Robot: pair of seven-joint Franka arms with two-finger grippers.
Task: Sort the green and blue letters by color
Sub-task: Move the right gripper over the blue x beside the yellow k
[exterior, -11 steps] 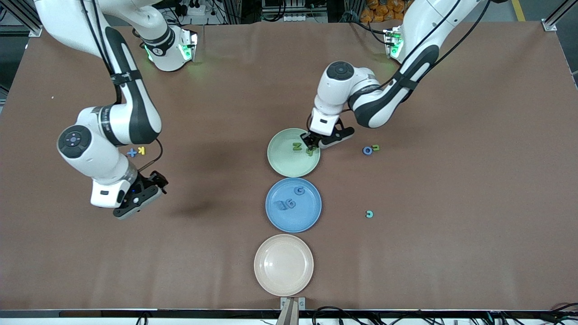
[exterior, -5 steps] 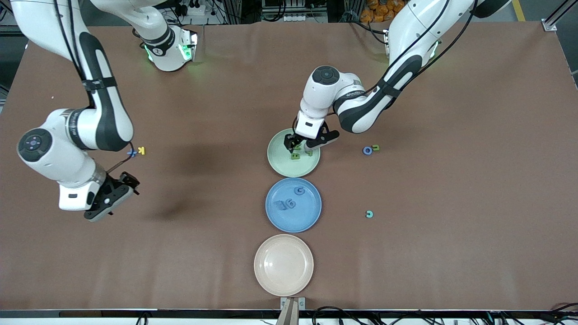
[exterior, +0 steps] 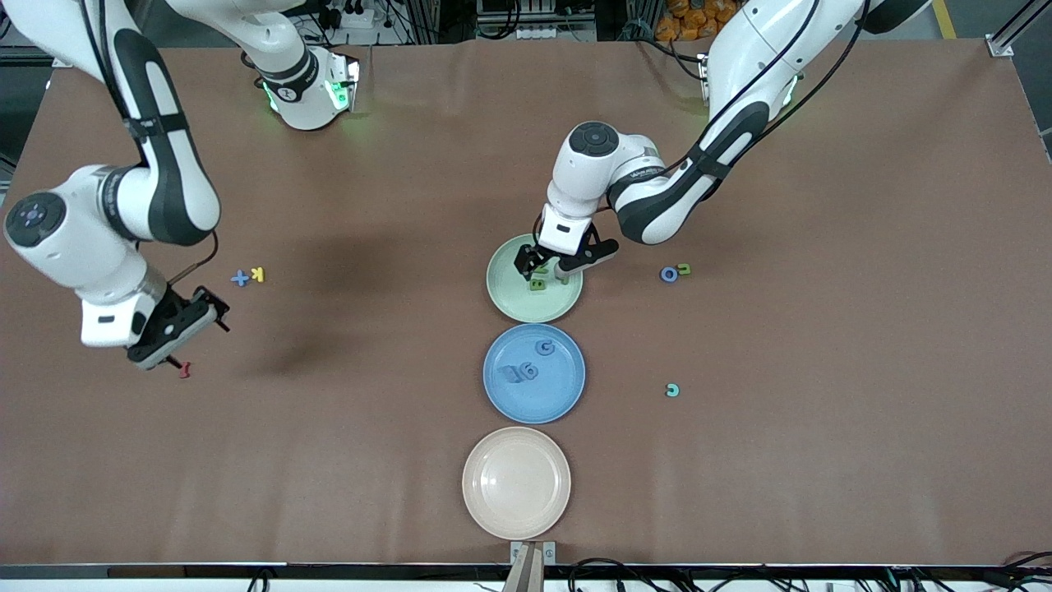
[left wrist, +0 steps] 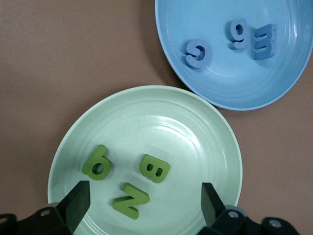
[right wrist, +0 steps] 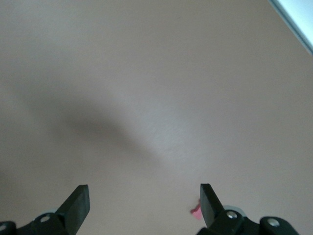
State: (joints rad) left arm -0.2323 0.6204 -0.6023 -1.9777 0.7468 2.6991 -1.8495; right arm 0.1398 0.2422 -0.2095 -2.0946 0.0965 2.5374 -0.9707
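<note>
Both arms are glossy white with black joint bands and thin black cables clipped along the links. Round dark-grey caps close the wrist joints. Green lights glow at both bases. The left gripper [exterior: 549,267] and right gripper [exterior: 174,332] are black, with silver screws beside blunt fingers [left wrist: 78,198].

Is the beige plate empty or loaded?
Empty. The round beige plate, nearest the front camera, shows only its bare inside; no letters lie in it, unlike the blue plate beside it.
</note>
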